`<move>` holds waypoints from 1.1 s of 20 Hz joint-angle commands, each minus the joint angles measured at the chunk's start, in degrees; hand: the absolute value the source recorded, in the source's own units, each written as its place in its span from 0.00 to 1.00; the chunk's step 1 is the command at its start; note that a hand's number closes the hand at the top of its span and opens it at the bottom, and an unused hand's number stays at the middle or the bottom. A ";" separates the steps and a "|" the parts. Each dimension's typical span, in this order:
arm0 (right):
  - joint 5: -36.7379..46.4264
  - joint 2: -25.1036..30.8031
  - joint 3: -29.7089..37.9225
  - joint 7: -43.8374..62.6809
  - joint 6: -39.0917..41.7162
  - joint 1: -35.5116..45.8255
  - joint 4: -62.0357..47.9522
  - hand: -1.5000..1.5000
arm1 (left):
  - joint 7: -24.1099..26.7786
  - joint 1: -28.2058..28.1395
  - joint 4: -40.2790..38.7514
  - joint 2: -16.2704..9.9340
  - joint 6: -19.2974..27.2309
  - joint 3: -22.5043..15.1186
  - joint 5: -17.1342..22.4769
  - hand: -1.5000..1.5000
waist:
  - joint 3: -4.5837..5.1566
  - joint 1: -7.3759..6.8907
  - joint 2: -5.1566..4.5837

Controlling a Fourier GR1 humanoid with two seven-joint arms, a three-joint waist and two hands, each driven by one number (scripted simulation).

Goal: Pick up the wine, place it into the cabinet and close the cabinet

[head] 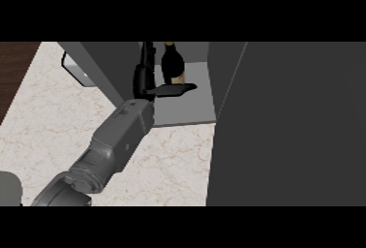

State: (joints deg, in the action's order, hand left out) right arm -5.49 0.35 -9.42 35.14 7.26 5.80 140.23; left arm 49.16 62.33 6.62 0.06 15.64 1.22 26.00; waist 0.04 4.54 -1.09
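Your left hand (146, 77) reaches into the cabinet (193, 114), fingers straight, thumb out just beside the wine (172, 63) standing near its back edge.

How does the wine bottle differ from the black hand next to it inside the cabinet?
The wine bottle stands upright on the cabinet floor, while the hand reaches in along the cabinet's left wall, its thumb sticking out sideways below the bottle. The bottle is a free-standing thing with a pale label low on its body; the hand is joined to a grey forearm. Both are dark and sit inside the open cabinet.
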 commanded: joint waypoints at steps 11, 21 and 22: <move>-0.66 -0.32 -1.47 -0.33 -0.51 -2.39 1.55 0.00 | 0.71 -10.25 7.14 -0.05 -2.63 -9.92 10.86 0.00 | 0.00 -0.29 1.00; -2.00 1.95 3.43 1.80 -0.51 -3.74 5.07 0.00 | -5.85 -23.17 34.55 -0.06 14.00 -31.65 19.66 0.00 | -0.05 -3.40 1.35; -0.74 1.29 2.39 1.27 -0.93 -5.67 6.44 0.00 | -5.66 -26.55 37.29 -0.06 13.20 -32.13 17.81 0.00 | -0.06 -4.12 1.51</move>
State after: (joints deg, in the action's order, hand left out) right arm -5.46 1.28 -7.37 35.01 6.44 3.65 140.85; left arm 44.40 42.60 34.33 0.00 24.41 -25.01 43.21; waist 0.00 1.70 0.24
